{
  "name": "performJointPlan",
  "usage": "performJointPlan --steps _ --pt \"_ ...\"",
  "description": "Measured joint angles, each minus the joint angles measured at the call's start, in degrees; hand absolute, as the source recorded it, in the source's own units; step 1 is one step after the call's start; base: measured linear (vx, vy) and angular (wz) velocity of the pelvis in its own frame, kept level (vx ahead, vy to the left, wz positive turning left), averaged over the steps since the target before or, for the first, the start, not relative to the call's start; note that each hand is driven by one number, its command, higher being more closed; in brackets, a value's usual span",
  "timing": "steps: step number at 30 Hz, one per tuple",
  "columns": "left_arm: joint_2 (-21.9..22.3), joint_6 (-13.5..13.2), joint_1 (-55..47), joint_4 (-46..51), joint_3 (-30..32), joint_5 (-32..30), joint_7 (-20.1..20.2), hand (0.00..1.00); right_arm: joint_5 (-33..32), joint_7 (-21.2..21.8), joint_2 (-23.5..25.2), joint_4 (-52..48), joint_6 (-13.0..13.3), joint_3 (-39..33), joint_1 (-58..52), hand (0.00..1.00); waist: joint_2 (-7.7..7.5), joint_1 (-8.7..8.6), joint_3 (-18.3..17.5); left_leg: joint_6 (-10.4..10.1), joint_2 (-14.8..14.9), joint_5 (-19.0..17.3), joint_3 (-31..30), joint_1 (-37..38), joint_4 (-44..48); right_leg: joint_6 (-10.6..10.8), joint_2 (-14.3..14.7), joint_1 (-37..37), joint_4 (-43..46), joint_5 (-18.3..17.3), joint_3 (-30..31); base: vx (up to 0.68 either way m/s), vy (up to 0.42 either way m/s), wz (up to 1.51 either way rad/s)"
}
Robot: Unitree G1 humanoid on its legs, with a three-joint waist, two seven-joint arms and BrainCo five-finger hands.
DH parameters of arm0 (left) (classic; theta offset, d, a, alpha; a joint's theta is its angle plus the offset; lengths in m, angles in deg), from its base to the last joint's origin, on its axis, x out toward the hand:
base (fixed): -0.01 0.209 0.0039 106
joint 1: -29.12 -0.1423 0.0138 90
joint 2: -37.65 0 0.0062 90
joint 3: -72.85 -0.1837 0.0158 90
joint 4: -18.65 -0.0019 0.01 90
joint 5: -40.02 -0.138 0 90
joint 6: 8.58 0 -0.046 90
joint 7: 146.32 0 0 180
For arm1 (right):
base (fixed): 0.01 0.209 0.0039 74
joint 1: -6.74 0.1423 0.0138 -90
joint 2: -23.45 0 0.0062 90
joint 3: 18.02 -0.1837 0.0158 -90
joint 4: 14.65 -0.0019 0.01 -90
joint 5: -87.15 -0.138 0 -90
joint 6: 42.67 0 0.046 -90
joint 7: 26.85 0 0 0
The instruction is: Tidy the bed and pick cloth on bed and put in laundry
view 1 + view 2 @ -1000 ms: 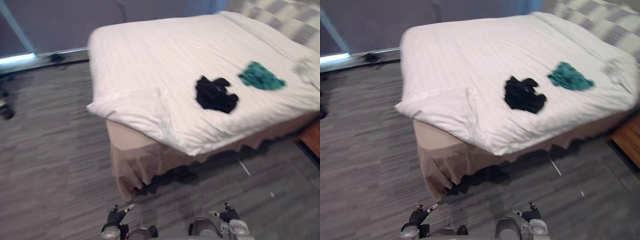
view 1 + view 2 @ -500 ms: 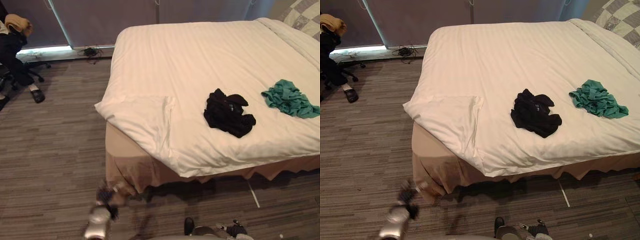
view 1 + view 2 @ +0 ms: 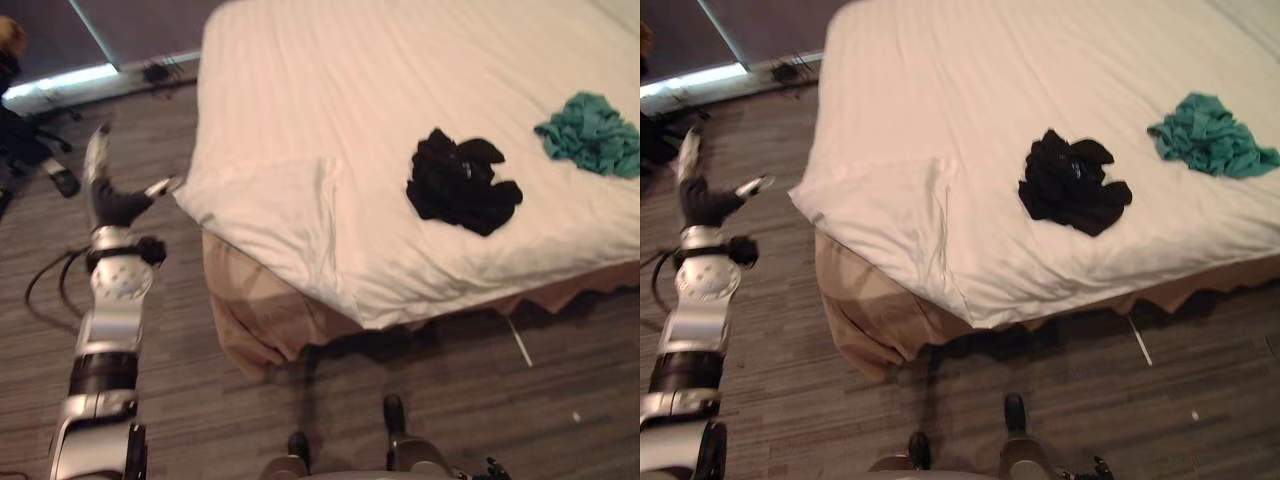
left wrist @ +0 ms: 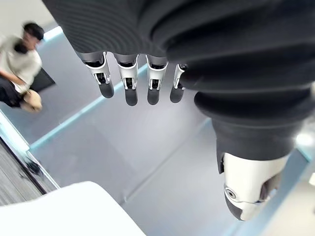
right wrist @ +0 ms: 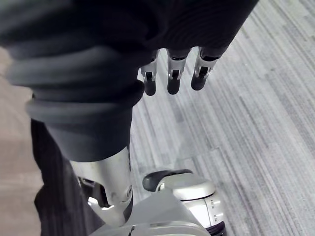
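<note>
At the bed's point(image 3: 262, 312) near left corner, my left hand point(image 3: 112, 205) is up just beside the turned-back duvet corner point(image 3: 272, 215), fingers straight and apart, holding nothing. The black cloth point(image 3: 460, 185) lies well to my right on the white duvet point(image 3: 400, 80), crumpled, its long axis slanting toward the near edge. The teal cloth point(image 3: 592, 135) sits further right, apart from it. Both are nearer my right side, but my right hand point(image 5: 173, 73) hangs low over the grey plank floor, fingers relaxed, empty. My guess: the left hand flattens the corner, and the cloths need a step right. The duvet looks soft and otherwise smooth. A person point(image 4: 19, 59) sits by the far wall.
</note>
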Motion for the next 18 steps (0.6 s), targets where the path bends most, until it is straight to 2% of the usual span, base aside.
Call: performJointPlan --steps 4,6,7,10,12,14,18 --pt "-0.54 1.49 13.8 -10.44 -8.05 -2.42 -0.37 0.0 -1.46 -1.17 0.03 -3.74 0.39 1.33 3.79 0.0 -1.66 -1.87 5.05 0.06 -0.67 0.68 2.74 -4.62 0.26 0.08 -0.6 -5.38 -1.3 3.14 2.79 -0.13 -0.026 -0.29" --pt "-0.73 2.32 18.5 -14.85 -10.17 -3.64 -0.33 0.0 -2.26 -2.01 0.16 -5.38 0.7 2.27 4.7 0.0 -2.04 -2.56 6.61 0.0 -0.7 0.75 3.44 -6.54 0.74 -0.02 -0.6 -7.15 -2.18 4.32 3.45 -0.09 -0.038 -0.21" --pt "-0.77 2.94 22.85 -18.56 -12.24 -4.35 -0.27 1.0 -2.88 -2.45 0.07 -6.44 1.11 3.2 5.31 0.0 -2.2 -2.62 8.38 -0.01 -0.67 0.76 3.8 -7.84 1.36 0.11 -0.55 -8.12 -2.78 5.19 4.41 -0.08 -0.046 -0.17" --pt "-0.85 3.93 28.66 -24.45 -14.75 -5.64 -0.19 1.0 -3.98 -2.99 0.2 -7.43 1.3 4.51 6.8 0.0 -2.46 -2.82 10.64 -0.2 -0.58 1.17 4.54 -9.66 1.59 -0.02 -0.4 -9.99 -3.35 6.11 4.9 -0.06 -0.029 -0.13" --pt "-0.85 4.71 32.07 -29.84 -16.07 -7.91 -0.08 1.0 -4.57 -4.04 0.61 -8.22 1.85 5.89 7.97 0.0 -2.62 -3.58 13.11 -0.26 -0.29 1.24 5.01 -10.06 1.52 -0.05 -0.17 -10.56 -3.35 6.2 5.23 -0.03 -0.018 -0.06" --pt "-0.73 5.73 33.24 -33.63 -15.83 -10.31 0.2 1.0 -5.11 -4.63 1.11 -9.26 2.32 6.41 8.0 0.0 -2.79 -3.95 13.43 -0.27 -0.08 1.24 5.34 -10.67 1.52 -0.05 -0.09 -11.47 -3.34 6.22 5.7 -0.01 -0.002 -0.04" --pt "-0.01 5.87 33.3 -34.95 -12.96 -13.72 2.37 1.0 -6.15 -4.66 0.97 -10.31 2.33 6.33 7.72 0.0 -2.8 -3.56 13.46 -0.27 0.06 1.24 6.08 -10.08 1.82 -0.04 -0.27 -11.07 -3.14 6.21 5.82 0.0 0.002 -0.01"
